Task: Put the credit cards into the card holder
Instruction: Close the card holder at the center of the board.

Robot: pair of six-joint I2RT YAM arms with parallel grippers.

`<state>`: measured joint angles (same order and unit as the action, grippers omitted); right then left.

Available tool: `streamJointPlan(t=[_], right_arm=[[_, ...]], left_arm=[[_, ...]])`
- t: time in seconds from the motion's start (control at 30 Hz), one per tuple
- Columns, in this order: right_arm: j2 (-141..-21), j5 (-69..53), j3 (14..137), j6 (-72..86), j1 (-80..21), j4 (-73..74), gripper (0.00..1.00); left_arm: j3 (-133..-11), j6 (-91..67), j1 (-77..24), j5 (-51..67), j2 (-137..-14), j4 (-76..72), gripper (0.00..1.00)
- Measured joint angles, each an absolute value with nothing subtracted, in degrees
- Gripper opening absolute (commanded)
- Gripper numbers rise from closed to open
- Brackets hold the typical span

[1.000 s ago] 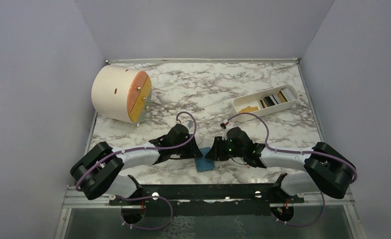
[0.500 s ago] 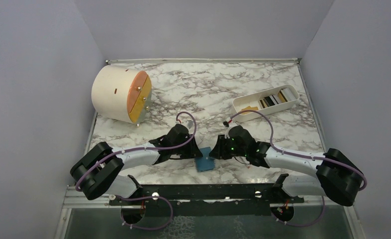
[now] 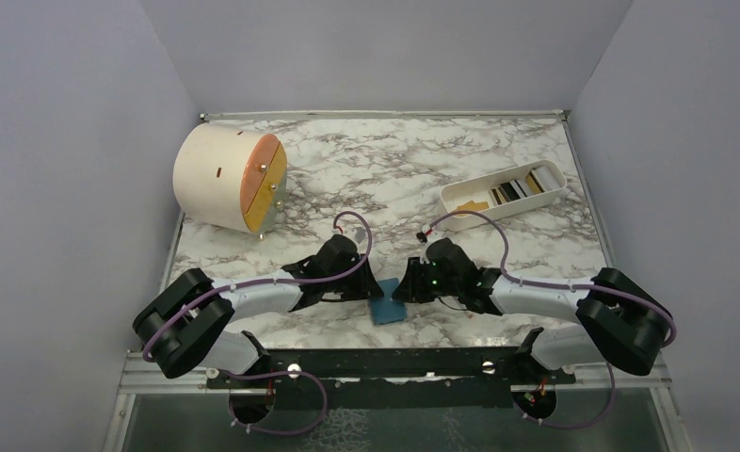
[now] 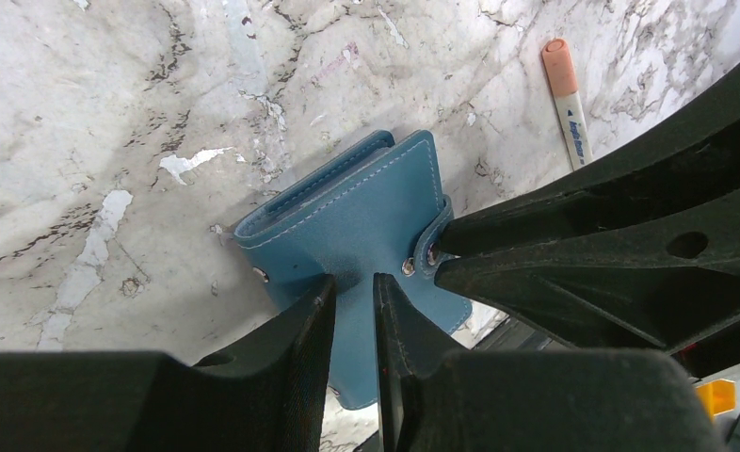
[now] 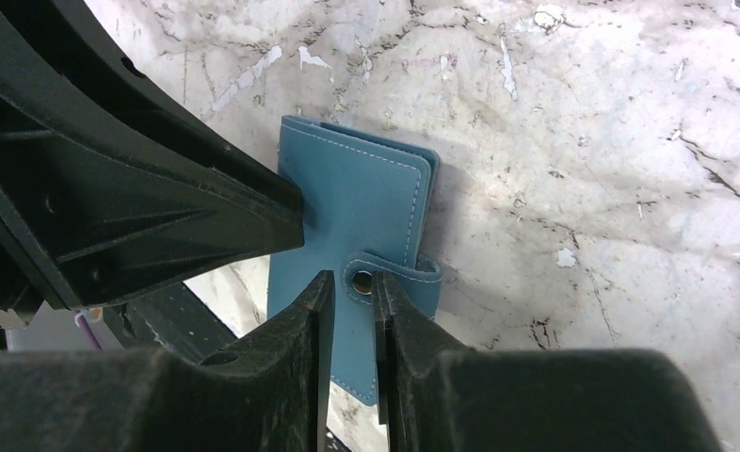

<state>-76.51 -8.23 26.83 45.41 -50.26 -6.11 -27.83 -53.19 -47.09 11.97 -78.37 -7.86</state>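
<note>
The teal-blue card holder [image 3: 386, 310] lies closed on the marble table between my two grippers, near the front edge. In the left wrist view the card holder [image 4: 347, 217] fills the middle. My left gripper [image 4: 352, 294] has its jaws almost together on the cover's edge. In the right wrist view my right gripper [image 5: 347, 287] is closing on the snap strap of the card holder [image 5: 357, 202]. In the top view the left gripper [image 3: 374, 290] and right gripper [image 3: 401, 288] meet over it. The credit cards [image 3: 515, 187] stand in the white tray.
The white oblong tray [image 3: 460, 195] sits at the back right. A cream round drum with an orange face [image 3: 227, 177] lies at the back left. A white pen with a pink end [image 4: 566, 99] lies just beyond the card holder.
The right arm's elbow swung out to the right and came back. Both grippers stay at the card holder, which has not moved.
</note>
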Motion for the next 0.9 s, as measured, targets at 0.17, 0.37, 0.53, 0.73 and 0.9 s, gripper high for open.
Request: streamJointPlan(t=[0.17,0.37,0.53,0.73,0.9], right_arm=[[-77.36,-9.13,26.83,45.43,-50.26,-7.68,0.21],[-77.62,-9.69,26.46,45.67,-50.26,-8.71,0.19],[-78.28,-10.07,26.46,45.84,-50.26,-9.52,0.18],[-78.50,-10.35,26.46,45.82,-50.24,-9.89,0.16],[-78.59,-11.25,26.46,45.80,-50.26,-9.89,0.16]], left_arm=[[-27.83,-53.19,-47.13,11.99,-78.37,-7.88,0.24],[-27.83,-53.21,-47.29,11.99,-78.37,-7.92,0.24],[-27.83,-53.21,-47.29,11.99,-78.37,-7.92,0.24],[-27.73,-53.25,-47.29,11.99,-78.37,-8.08,0.24],[-27.73,-53.25,-47.29,11.99,-78.37,-8.10,0.24]])
